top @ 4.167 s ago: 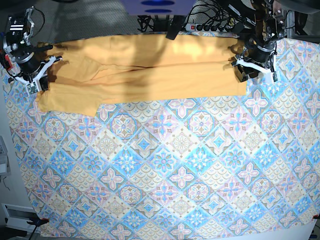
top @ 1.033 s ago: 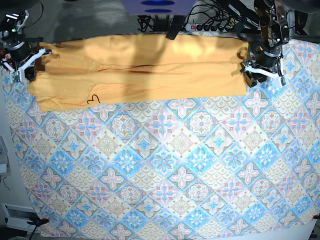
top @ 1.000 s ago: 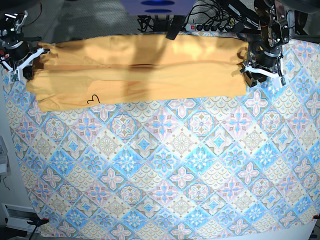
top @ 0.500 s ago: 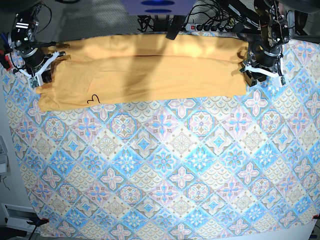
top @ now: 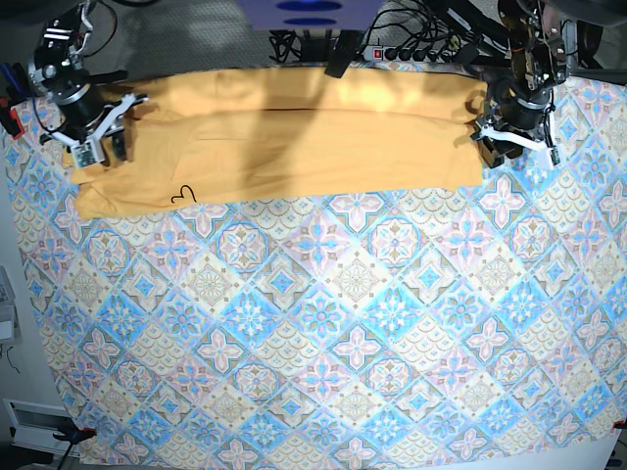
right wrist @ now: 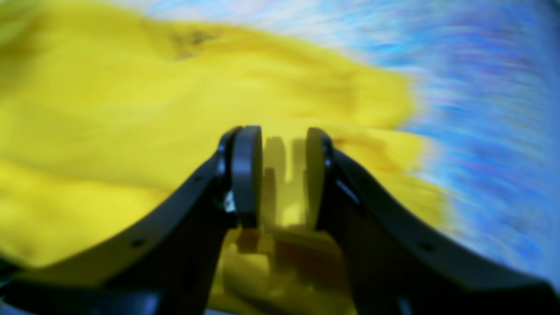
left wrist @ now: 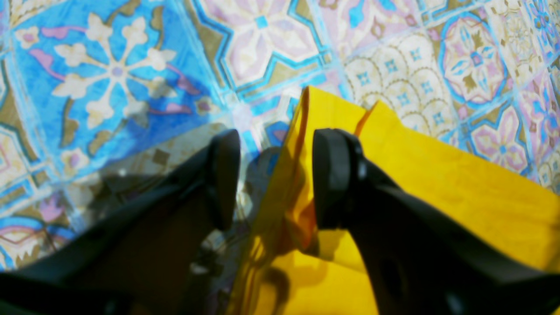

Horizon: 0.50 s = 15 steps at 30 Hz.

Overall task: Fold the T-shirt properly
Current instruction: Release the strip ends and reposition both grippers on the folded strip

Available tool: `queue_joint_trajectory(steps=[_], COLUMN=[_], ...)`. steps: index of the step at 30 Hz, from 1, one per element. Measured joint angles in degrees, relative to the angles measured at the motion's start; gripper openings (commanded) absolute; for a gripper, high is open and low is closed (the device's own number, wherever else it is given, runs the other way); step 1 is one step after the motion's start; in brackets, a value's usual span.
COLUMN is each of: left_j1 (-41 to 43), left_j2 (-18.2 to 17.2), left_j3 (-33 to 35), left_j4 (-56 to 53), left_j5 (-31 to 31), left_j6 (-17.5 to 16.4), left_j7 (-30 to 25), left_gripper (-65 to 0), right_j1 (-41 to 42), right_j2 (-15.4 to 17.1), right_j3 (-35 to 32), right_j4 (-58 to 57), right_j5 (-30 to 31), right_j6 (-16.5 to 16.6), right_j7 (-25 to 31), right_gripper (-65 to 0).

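Patterned blue-and-pink tablecloth (top: 323, 323) is covering the desk, and the T-shirt (top: 294, 137) is lying folded into a long band across its far edge, a small dark loop mark (top: 181, 194) showing near one end. The left gripper (left wrist: 271, 179) is standing open astride the shirt's end fold. The right gripper (right wrist: 275, 175) is hanging over the other end, jaws parted, gripping nothing.
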State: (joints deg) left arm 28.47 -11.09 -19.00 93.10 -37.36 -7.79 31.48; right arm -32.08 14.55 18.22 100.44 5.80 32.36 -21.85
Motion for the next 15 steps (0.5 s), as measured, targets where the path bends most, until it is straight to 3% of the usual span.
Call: queue_joint_trajectory(steps=[3,7,15], left_j1=[0.13,-0.02,-2.12], left_j2=[-0.04,-0.13,-0.13], left_j3=[-0.20,-0.13,-0.02], left_j4=[-0.02,0.00,0.00], left_j5=[0.02,-0.02,-0.20], left_j6=[0.04,0.15,-0.07], left_j7=[0.00,0.20,12.70], left_gripper=[-36.0,-27.5,-26.2], right_j1=[0.63,0.55,0.66], right_j2=[1.44,2.10,1.84], right_j3=[-5.44,-9.40,-9.99], right_j4=[0.00,-0.04,-0.07], right_j5=[0.04,0.13,0.00], right_j6=[-0.09,-0.46,-0.48], right_j7=[0.72,0.74,0.76], right_gripper=[-48.1,-48.1,-48.1])
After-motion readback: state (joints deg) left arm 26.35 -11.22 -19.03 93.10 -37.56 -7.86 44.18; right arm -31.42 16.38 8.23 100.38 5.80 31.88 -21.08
